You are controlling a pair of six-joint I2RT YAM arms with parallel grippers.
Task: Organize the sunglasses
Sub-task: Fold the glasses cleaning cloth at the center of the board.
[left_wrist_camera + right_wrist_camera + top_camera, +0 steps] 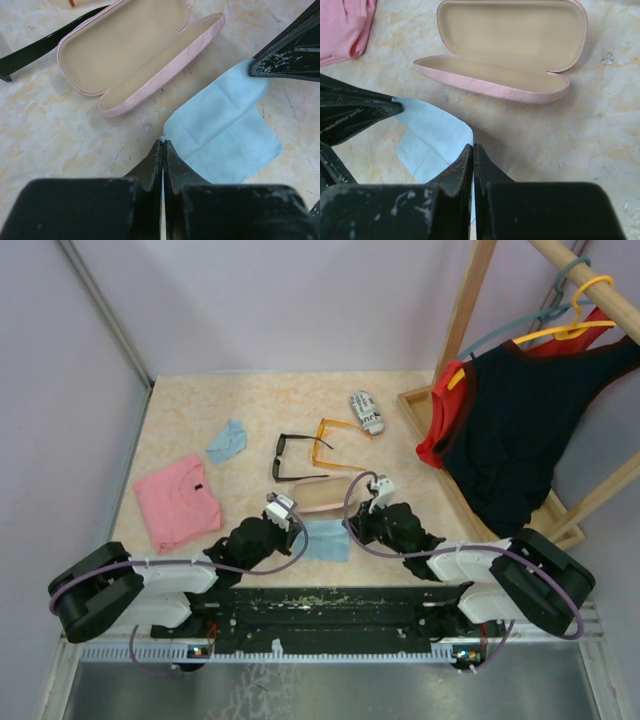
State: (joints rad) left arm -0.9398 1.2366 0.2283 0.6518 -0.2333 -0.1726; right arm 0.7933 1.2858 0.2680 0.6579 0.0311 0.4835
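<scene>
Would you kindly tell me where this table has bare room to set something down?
Bare: the far strip behind the small blue cloth and printed case. Crowded: the centre, where black sunglasses, orange sunglasses, pink case, large blue cloth, left pincer and right pincer cluster.
</scene>
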